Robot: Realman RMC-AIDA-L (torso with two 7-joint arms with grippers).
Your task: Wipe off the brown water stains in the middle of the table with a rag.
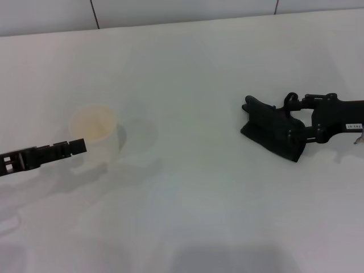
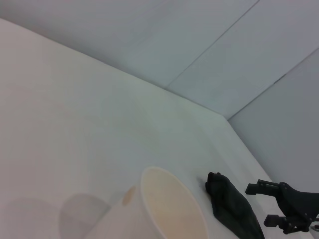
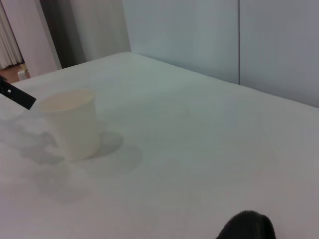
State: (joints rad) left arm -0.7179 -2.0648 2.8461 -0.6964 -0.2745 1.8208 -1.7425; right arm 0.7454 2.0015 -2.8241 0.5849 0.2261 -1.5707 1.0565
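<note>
The black rag (image 1: 267,128) lies bunched on the white table (image 1: 199,187) at the right; it also shows in the left wrist view (image 2: 232,206) and as a dark edge in the right wrist view (image 3: 247,226). My right gripper (image 1: 290,119) (image 2: 256,204) is open, its two fingers (image 2: 259,188) set either side of the rag's near end. A small orange-brown mark (image 2: 129,195) shows beside the paper cup's wall; I cannot tell whether it is on the table or the cup. No brown water stains show in the middle of the table. My left gripper (image 1: 78,146) is at the cup.
A white paper cup (image 1: 95,135) (image 3: 72,122) (image 2: 169,209) stands upright at the left, tan inside. A grey wall (image 1: 182,8) runs along the table's far edge.
</note>
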